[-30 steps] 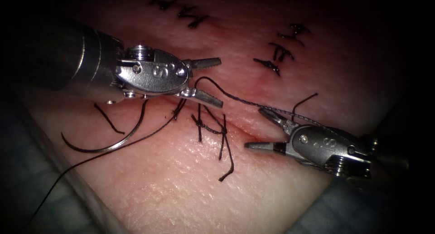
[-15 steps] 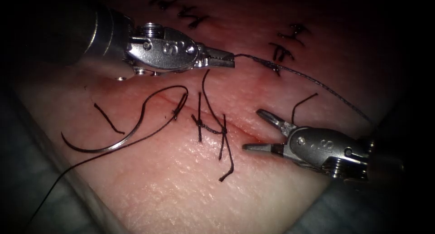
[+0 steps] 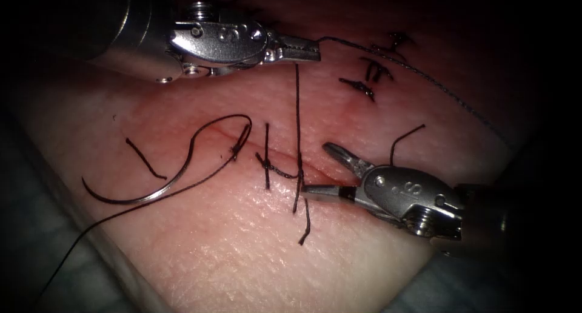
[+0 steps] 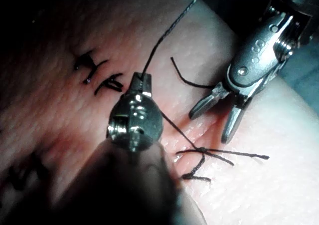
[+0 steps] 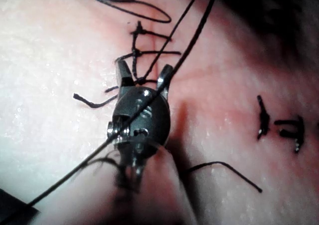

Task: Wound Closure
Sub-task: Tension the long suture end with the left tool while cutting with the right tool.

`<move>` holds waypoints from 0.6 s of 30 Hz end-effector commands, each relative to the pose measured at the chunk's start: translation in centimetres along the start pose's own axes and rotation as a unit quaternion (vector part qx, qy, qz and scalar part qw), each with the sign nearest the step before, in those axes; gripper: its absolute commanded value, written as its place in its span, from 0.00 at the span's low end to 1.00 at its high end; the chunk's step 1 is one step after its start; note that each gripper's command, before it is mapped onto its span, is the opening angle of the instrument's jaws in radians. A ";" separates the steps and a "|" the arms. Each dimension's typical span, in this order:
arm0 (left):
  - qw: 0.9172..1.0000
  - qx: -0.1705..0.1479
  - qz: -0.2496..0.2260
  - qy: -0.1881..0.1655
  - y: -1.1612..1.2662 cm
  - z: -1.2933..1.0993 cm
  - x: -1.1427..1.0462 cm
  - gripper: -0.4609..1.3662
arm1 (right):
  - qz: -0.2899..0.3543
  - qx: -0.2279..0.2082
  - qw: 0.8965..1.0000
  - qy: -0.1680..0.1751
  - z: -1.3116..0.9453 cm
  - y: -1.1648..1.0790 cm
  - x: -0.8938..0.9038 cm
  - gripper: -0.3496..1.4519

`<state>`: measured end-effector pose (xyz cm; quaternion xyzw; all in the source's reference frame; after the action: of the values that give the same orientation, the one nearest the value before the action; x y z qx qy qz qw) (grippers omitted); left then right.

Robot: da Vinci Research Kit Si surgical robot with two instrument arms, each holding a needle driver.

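Steel jaws of the L tool [image 3: 312, 49] sit clenched on the thread [image 3: 297, 113] at abt 12 o'clock in the endoscope view, over the tissue [image 3: 242, 252]; one strand drops taut from the tip to the knot [image 3: 298, 175] on the cut [image 3: 327, 170], another runs off toward 2 o'clock and out past the tissue edge. In the L wrist view the same tool [image 4: 142, 80] grips the thread [image 4: 164, 38] at its tip, w/ the strand slanting down to the knot [image 4: 201, 150]. R tool [image 3: 321, 170] lies at abt 4 o'clock, jaws spread wide & grasping nothing: lower jaw just beside the knot, upper jaw angled up over the cut's R side. In the R wrist view its jaws [image 5: 143, 73] stand apart either side of the knot, thread [image 5: 189, 40] crossing in front of them. Needle [image 3: 142, 195] rests free on the tissue at abt 9 o'clock, L of the cut, held by neither tool, its curve lying flat & not in the tissue; thread trails from it toward 7 o'clock. Cut ends of thread [image 3: 145, 160] lie near the needle, and a second loose piece [image 3: 405, 138] sits above the R tool. Dark earlier stitches [image 3: 370, 76] mark the tissue at abt 1 o'clock.
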<state>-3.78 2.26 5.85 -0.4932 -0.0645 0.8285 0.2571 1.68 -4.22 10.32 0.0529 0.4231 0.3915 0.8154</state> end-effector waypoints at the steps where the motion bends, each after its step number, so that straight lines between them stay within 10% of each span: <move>1: 1.000 -0.010 -0.005 0.003 0.01 0.00 -0.01 0.06 | 0.010 -0.005 1.000 -0.001 0.01 0.02 -0.01 0.50; 18: 1.000 -0.023 -0.014 0.011 0.02 0.01 0.02 0.06 | 0.068 -0.021 0.997 -0.001 0.32 0.07 0.01 0.60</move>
<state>-3.80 2.25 5.83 -0.5058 -0.0833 0.8179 0.2613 1.89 -4.09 10.56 0.0634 0.4092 0.4558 0.7879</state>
